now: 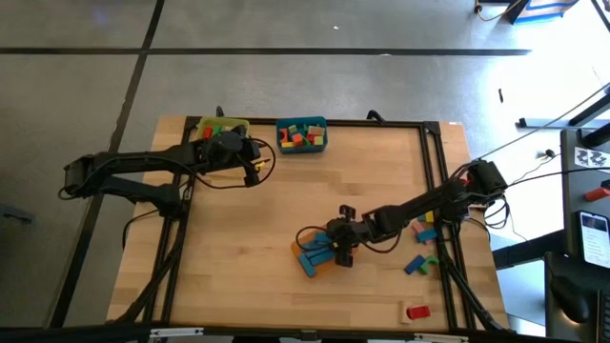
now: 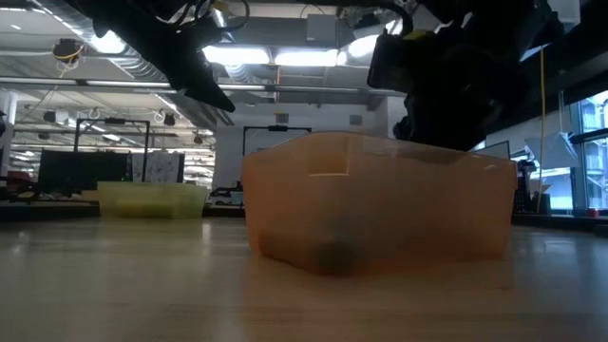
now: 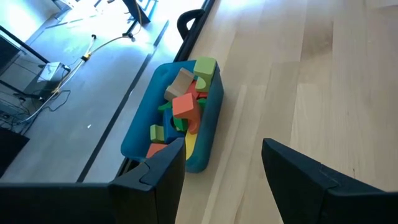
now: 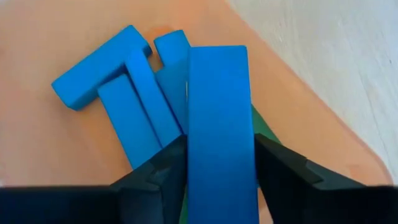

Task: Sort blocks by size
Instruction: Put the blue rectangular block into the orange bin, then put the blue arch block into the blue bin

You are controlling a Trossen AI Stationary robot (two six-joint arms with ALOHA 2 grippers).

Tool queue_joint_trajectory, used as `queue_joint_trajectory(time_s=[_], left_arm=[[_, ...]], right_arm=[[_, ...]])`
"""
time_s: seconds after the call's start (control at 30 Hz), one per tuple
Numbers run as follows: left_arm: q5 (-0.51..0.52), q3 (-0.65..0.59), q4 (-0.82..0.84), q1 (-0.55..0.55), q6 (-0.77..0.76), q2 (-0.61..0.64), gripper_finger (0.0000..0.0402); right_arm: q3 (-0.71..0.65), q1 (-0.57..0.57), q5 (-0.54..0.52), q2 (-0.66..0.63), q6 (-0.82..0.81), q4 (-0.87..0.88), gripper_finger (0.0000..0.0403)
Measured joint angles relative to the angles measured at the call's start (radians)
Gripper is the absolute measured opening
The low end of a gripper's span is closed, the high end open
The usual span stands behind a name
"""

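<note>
My right gripper (image 4: 217,180) is over the orange bin (image 1: 307,263), letting go of a long blue block (image 4: 219,112). Several other blue blocks (image 4: 118,87) lie on the bin's floor (image 4: 43,130), and a green one (image 4: 261,127) peeks out beneath them. My left gripper (image 3: 224,168) hangs open and empty above the table's far left, next to the yellow bin (image 1: 222,126) and facing the teal bin (image 3: 138,134). The teal bin holds several mixed blocks (image 3: 186,106). My right gripper is opening around the long blue block, near its closer end, with a finger at each long side. The fingers slant down from the table's right. The block's far end (image 4: 217,59) reaches over the other blue blocks; whether it rests on them I cannot tell.
Loose blocks lie near the table's right edge: a mixed cluster (image 1: 424,232), a blue and green pair (image 1: 419,263) and a red one (image 1: 416,312) by the near edge. In the low view the orange bin (image 2: 380,204) fills the middle, with the yellow bin (image 2: 152,199) behind.
</note>
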State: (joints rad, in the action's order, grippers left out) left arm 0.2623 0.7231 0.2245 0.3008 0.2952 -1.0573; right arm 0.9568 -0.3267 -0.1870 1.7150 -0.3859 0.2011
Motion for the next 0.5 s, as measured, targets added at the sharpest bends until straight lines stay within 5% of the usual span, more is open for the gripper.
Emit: queue_joint_trajectory(time_s=[0.23,0.5], left_arm=[[0.0,0.0,0.0,0.0,0.0,0.0,0.0196],[0.0,0.0,0.002,0.0,-0.004,0.0,0.0196]], right_arm=[[0.006,0.0,0.023,-0.003,-0.005,0.005,0.0235],[0.151,0.0,-0.013,-0.036,0.002,0.244,0.0254]])
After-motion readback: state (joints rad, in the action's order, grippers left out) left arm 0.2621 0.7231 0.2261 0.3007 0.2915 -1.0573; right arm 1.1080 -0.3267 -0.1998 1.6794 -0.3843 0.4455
